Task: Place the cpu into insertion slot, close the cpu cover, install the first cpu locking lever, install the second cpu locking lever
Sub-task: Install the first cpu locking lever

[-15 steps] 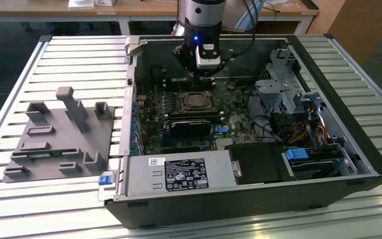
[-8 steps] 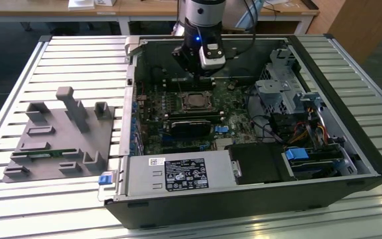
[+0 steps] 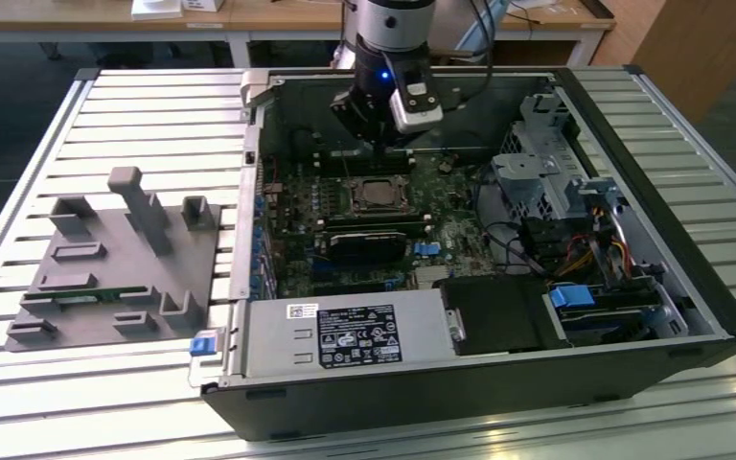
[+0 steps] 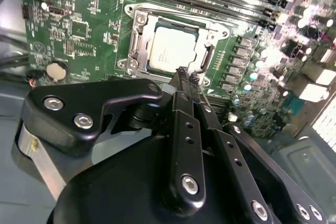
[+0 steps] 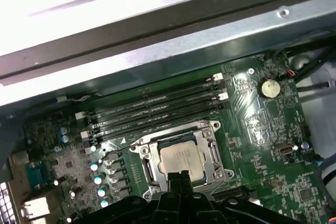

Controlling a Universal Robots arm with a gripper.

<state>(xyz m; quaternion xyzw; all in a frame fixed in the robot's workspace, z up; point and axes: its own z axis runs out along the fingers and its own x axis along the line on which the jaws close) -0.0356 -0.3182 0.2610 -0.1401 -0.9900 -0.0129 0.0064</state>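
The cpu (image 4: 170,51) lies flat in the insertion slot (image 4: 144,56), framed by the lowered cpu cover (image 4: 137,24). The gripper (image 4: 186,77) hangs over one edge of that cover. Its fingers are pressed together around nothing visible, tips in the air above the insertion slot.

One open computer case (image 3: 688,297) lies on one slatted tabletop (image 3: 150,105), and one grey moulded fixture (image 3: 112,278) sits beside it. The case holds one green motherboard (image 5: 262,135) and one labelled power supply (image 3: 342,335). On the board there is one cpu (image 4: 170,48), framed by one cpu cover (image 4: 139,24), and one coin battery (image 5: 270,87). Four long black memory slots (image 5: 157,108) run side by side in the first wrist view. One arm (image 3: 391,24) carries one hand (image 4: 187,74) with two fingers (image 4: 181,106).
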